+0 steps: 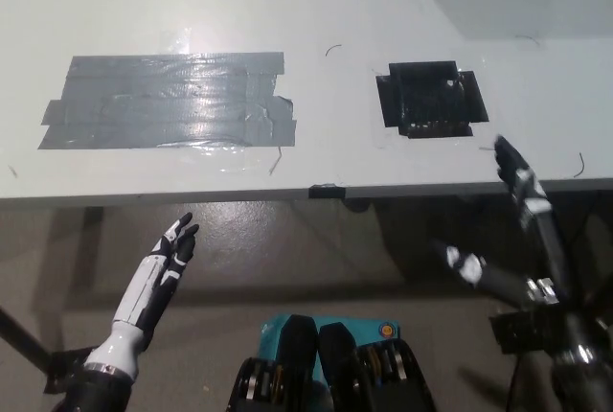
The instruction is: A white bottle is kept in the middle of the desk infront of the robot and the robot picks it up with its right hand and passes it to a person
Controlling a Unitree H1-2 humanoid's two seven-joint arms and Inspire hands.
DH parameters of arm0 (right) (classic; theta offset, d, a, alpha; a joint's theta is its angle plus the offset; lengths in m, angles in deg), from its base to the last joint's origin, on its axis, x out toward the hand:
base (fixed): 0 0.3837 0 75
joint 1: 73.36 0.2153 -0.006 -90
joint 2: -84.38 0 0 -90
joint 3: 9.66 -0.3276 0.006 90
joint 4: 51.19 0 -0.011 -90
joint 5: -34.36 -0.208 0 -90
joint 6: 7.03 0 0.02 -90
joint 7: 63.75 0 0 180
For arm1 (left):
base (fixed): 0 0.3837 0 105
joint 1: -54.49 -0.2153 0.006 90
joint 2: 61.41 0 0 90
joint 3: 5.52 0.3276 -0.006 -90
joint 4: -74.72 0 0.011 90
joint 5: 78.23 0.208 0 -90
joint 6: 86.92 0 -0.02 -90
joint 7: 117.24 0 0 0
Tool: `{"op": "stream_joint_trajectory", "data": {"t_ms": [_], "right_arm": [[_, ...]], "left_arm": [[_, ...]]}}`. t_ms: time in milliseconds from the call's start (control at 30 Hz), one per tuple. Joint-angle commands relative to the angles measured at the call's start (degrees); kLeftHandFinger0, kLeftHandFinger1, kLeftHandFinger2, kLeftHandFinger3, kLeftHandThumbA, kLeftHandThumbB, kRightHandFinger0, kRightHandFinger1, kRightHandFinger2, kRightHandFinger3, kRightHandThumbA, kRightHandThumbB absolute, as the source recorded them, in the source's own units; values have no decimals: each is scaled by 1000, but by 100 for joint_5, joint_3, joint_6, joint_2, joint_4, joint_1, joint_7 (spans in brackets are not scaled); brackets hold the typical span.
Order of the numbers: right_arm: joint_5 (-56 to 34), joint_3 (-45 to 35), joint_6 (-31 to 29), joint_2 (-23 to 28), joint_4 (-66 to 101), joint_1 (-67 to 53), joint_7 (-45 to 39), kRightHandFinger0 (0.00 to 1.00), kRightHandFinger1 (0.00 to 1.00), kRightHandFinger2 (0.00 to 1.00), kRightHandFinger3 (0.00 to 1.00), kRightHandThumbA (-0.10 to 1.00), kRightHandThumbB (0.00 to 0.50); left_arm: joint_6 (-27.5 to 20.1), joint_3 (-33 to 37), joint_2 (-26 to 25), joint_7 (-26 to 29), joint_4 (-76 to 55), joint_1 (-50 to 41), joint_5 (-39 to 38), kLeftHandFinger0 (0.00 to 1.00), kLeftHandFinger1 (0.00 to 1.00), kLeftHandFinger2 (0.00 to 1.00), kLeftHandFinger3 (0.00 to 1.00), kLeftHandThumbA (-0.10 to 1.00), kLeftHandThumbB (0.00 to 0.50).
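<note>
Smooth matt grey desk (pixel 316 10), glossy wrinkled silver tape patch (pixel 168 101) — shiny, matt black tape square (pixel 431 98)

- On my desk (pixel 316 10), a tape patch (pixel 168 101) lies to the left and a smaller patch (pixel 431 98) to the right, well apart.
- My left hand (pixel 165 263) sits below the desk's near edge, under the left patch.
- My right hand (pixel 508 230) is at the lower right, before the near edge, fingers spread.
</note>
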Motion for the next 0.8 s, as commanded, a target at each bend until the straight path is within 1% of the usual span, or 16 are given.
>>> {"op": "stream_joint_trajectory", "data": {"t_ms": [0, 33, 100, 167, 200, 233, 267, 367, 433, 500, 533, 567, 733, 767], "right_arm": [[-324, 10, -736, 160, 136, 23, -297, 1000, 1000, 1000, 1000, 900, 384], [-365, -16, -785, 143, -326, 98, -301, 1000, 1000, 1000, 1000, 891, 357], [-318, -40, -933, 144, -1107, 212, -276, 1000, 1000, 1000, 1000, 903, 329], [-319, -51, -1003, 144, -1509, 276, -279, 1000, 1000, 1000, 1000, 920, 332], [-336, -39, -985, 166, -1871, 342, -338, 1000, 1000, 1000, 1000, 968, 332], [-339, -31, -978, 173, -1986, 372, -362, 1000, 1000, 1000, 1000, 972, 332], [-293, -16, -993, 187, -2184, 428, -375, 1000, 1000, 1000, 1000, 982, 341], [-282, -16, -1064, 212, -2327, 471, -416, 1000, 1000, 1000, 1000, 967, 338], [-281, -19, -1131, 222, -2390, 464, -444, 1000, 1000, 1000, 1000, 965, 338], [-258, -2, -1210, 210, -2462, 449, -458, 1000, 1000, 1000, 1000, 964, 332], [-251, -1, -1226, 209, -2469, 434, -466, 1000, 1000, 1000, 1000, 964, 332], [-242, 3, -1259, 208, -2480, 400, -482, 1000, 1000, 1000, 1000, 966, 327], [-215, 11, -1336, 200, -2514, 337, -504, 1000, 1000, 1000, 1000, 967, 315], [-222, 3, -1325, 197, -2519, 334, -521, 1000, 1000, 1000, 1000, 965, 315]], "left_arm": [[-337, -107, -52, 102, -17, 202, -44, 981, 1000, 1000, 1000, 982, 120], [-342, -102, -45, 83, -18, 191, -56, 991, 1000, 1000, 1000, 971, 110], [-337, -100, -33, 66, -29, 166, -72, 1000, 1000, 1000, 1000, 963, 106], [-337, -102, -31, 63, -29, 155, -77, 1000, 1000, 1000, 1000, 964, 111], [-360, -108, -33, 82, -15, 157, -62, 1000, 1000, 1000, 1000, 968, 110], [-366, -114, -37, 89, -14, 160, -59, 1000, 1000, 1000, 1000, 970, 110], [-372, -127, -35, 104, -22, 164, -60, 1000, 1000, 1000, 1000, 974, 120], [-372, -127, -23, 124, -3, 182, -36, 999, 1000, 1000, 1000, 983, 126], [-397, -122, -9, 122, 21, 184, -33, 999, 1000, 1000, 1000, 982, 110], [-404, -126, -12, 112, 7, 154, -41, 1000, 1000, 1000, 1000, 979, 110], [-390, -123, -9, 109, -2, 139, -39, 1000, 1000, 1000, 1000, 980, 117], [-379, -116, -1, 116, -10, 113, -23, 1000, 1000, 1000, 1000, 988, 135], [-338, -115, 8, 98, -44, 64, -42, 1000, 1000, 1000, 1000, 980, 140], [-352, -113, 11, 110, -35, 71, -27, 996, 1000, 1000, 1000, 969, 131]]}}
